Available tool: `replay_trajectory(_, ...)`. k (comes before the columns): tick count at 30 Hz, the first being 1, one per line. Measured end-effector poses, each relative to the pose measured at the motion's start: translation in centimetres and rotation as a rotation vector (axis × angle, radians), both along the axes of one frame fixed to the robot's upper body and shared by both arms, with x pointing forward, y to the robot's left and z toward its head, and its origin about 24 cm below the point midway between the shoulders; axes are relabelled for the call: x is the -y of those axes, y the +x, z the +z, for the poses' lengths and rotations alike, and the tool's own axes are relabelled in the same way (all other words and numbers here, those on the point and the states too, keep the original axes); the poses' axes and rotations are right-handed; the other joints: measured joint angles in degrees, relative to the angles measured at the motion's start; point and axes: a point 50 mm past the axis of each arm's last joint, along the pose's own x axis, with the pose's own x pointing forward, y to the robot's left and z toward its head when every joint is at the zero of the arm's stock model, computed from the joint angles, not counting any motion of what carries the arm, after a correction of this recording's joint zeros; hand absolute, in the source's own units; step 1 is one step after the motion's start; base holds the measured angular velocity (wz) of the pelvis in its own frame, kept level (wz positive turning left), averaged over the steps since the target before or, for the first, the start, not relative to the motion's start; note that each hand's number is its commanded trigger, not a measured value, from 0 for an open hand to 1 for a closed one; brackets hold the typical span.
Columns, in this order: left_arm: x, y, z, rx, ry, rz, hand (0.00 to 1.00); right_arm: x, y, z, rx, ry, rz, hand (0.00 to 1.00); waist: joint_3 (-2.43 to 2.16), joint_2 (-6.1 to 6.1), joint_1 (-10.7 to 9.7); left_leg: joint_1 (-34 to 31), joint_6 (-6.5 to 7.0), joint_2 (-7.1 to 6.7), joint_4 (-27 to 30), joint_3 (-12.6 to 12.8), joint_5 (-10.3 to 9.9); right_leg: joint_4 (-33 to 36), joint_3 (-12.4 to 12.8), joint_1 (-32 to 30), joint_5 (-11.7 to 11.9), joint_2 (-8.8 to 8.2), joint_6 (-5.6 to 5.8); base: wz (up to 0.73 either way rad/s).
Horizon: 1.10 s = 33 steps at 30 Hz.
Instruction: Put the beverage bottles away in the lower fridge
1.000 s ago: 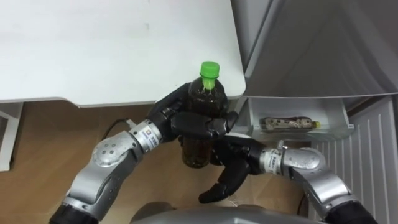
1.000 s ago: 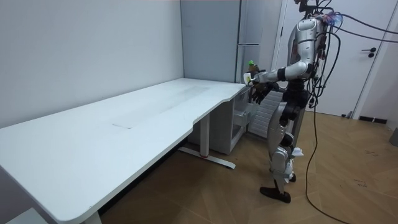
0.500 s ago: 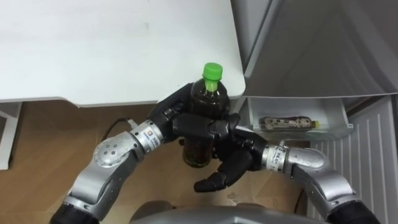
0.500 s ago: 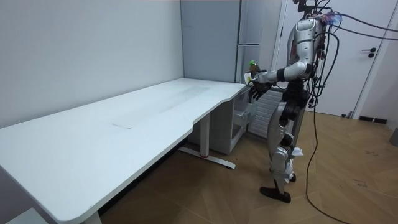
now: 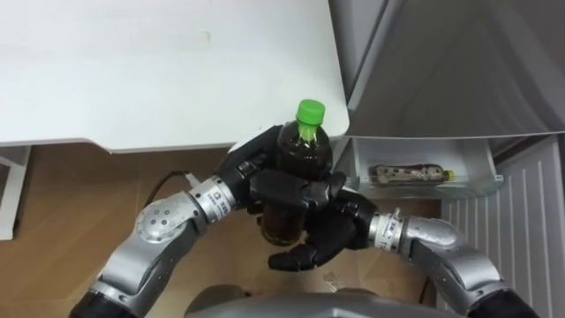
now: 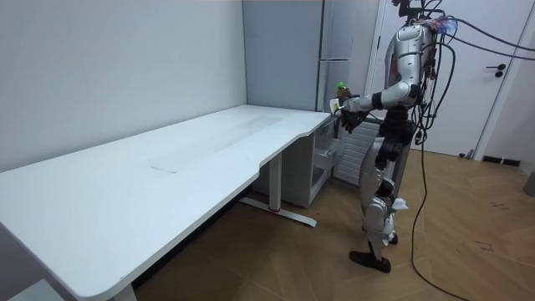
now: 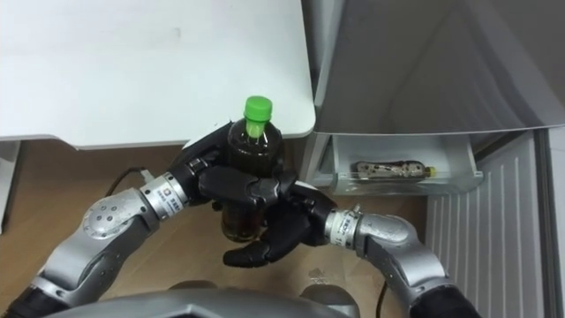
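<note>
Green-capped bottle (image 5: 301,141) is half hidden under the clasping left hand (image 5: 267,184).

Bright, even light; the white table (image 5: 159,71) glares, nearly washed out; soft shadow lies under its near edge.

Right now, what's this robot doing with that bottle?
The robot stands at the corner of a white desk, beside a white fridge drawer. Its left hand is wrapped round a dark drink bottle with a green cap, holding it cap-up in the air. Its right hand, fingers relaxed, cups close under the bottle's base; whether it touches is unclear. Another bottle lies in the drawer.
</note>
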Motion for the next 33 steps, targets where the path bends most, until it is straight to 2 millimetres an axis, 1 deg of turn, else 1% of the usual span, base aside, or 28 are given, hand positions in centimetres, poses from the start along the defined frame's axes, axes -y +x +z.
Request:
replay_trajectory(9,0.65,-0.39,-0.17,-0.012,-0.008,-0.029,1.00,0.10,-0.32,-0.21,-0.007,-0.021,0.021,1.00,-0.02,0.10,0.04,0.13,0.00,-0.05,-0.12,0.02,0.00,-0.01,0.03,-0.02,0.00,-0.03,0.00,0.00)
replay_trajectory(22,0.75,-0.63,-0.34,-0.039,-0.040,-0.031,1.00,-0.25,-0.73,-0.42,-0.016,-0.027,0.036,1.00,-0.02,0.12,0.01,0.08,0.00,-0.03,-0.01,0.05,0.01,0.02,0.11,0.04,0.00,0.01,0.00,0.00)
replay_trajectory(23,0.77,-0.63,-0.35,-0.038,-0.037,-0.032,0.82,-0.32,-0.75,-0.44,-0.016,-0.027,0.034,1.00,-0.02,0.12,0.01,0.09,0.00,-0.03,-0.08,0.05,0.01,0.02,0.11,0.02,0.00,0.02,0.00,0.00)
replay_trajectory(24,0.80,-0.63,-0.35,-0.038,-0.038,-0.032,0.56,-0.36,-0.77,-0.45,-0.017,-0.026,0.034,1.00,-0.03,0.11,0.01,0.10,0.00,-0.02,-0.33,0.05,0.01,0.02,0.12,0.01,0.00,0.03,0.00,0.00)
replay_trajectory(25,0.81,-0.63,-0.35,-0.038,-0.038,-0.032,0.00,-0.37,-0.78,-0.46,-0.017,-0.026,0.034,1.00,-0.03,0.11,0.01,0.11,0.00,-0.02,-0.47,0.05,0.01,0.02,0.12,-0.01,0.00,0.03,0.00,0.00)
replay_trajectory(33,0.70,-0.63,-0.35,-0.037,-0.034,-0.033,0.00,-0.33,-0.79,-0.52,-0.020,-0.029,0.033,1.00,-0.08,-0.15,-0.08,0.22,0.01,-0.04,-0.34,0.04,0.02,-0.08,0.10,-0.07,0.00,-0.02,0.00,0.00)
